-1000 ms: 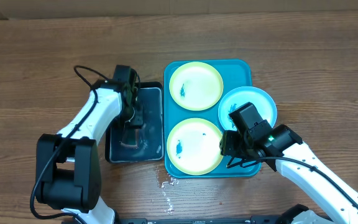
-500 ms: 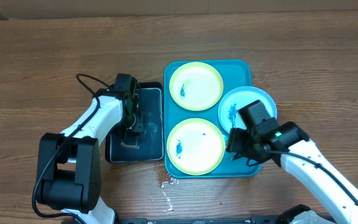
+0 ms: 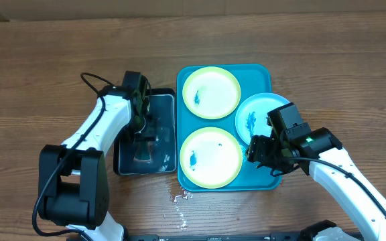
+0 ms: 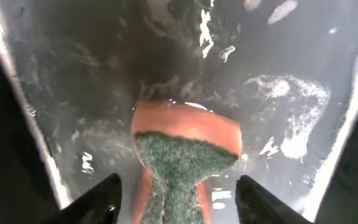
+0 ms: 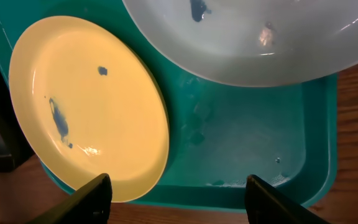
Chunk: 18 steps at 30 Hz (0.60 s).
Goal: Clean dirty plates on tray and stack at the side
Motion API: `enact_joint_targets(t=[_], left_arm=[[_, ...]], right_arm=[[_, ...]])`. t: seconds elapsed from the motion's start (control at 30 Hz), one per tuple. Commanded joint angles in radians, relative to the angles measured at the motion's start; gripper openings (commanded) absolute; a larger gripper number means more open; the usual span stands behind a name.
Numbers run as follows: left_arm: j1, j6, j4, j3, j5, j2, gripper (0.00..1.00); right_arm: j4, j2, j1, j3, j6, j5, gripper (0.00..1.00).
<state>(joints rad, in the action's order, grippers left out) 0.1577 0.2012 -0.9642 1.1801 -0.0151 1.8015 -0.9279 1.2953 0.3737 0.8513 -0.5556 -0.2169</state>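
Note:
The turquoise tray [image 3: 260, 177] holds two yellow-green plates, one at the far end [image 3: 211, 92] and one at the near end [image 3: 210, 157], each with blue smudges. A light blue plate [image 3: 263, 115] leans over the tray's right rim. My right gripper [image 3: 263, 155] hovers open above the tray's near right corner. In the right wrist view its fingers [image 5: 87, 200] frame bare tray floor [image 5: 247, 143], between the near yellow-green plate [image 5: 86, 106] and the blue plate [image 5: 247, 37]. My left gripper [image 4: 178, 200] stands open astride an orange sponge with a green pad [image 4: 185, 155], without touching it.
A smaller black tray [image 3: 166, 130] left of the turquoise one holds water, and my left gripper [image 3: 143, 148] is down in it. Small water drops [image 3: 179, 196] lie on the wooden table by the tray's near left corner.
My right gripper has drawn back to the right and off the light blue plate, which now shows more. My left gripper has shifted slightly nearer along the black tray.

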Motion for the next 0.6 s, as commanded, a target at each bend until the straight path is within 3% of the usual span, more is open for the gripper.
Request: enact_joint_targets(t=[0.0,0.07,0.2,0.4,0.57], left_arm=[[0.006,-0.003,-0.025,0.011,-0.011,0.009,0.39],[0.006,0.005,-0.021,0.005,-0.012,0.009,0.28],[0.006,0.009,0.039,-0.035,-0.012,0.009,0.19],[0.006,0.050,0.156,-0.156,-0.028,0.010,0.21],[0.006,0.035,0.155,-0.177,-0.045,0.008,0.24]], right_arm=[[0.008,-0.008,-0.002,0.003,0.033,-0.021,0.73],[0.019,-0.008,-0.002,0.003,0.033,-0.021,0.79],[0.042,-0.008,-0.002,0.003,0.033,-0.021,0.81],[0.040,-0.008,-0.002,0.000,0.033,-0.021,0.82],[0.040,-0.008,-0.002,-0.016,0.032,-0.021,0.82]])
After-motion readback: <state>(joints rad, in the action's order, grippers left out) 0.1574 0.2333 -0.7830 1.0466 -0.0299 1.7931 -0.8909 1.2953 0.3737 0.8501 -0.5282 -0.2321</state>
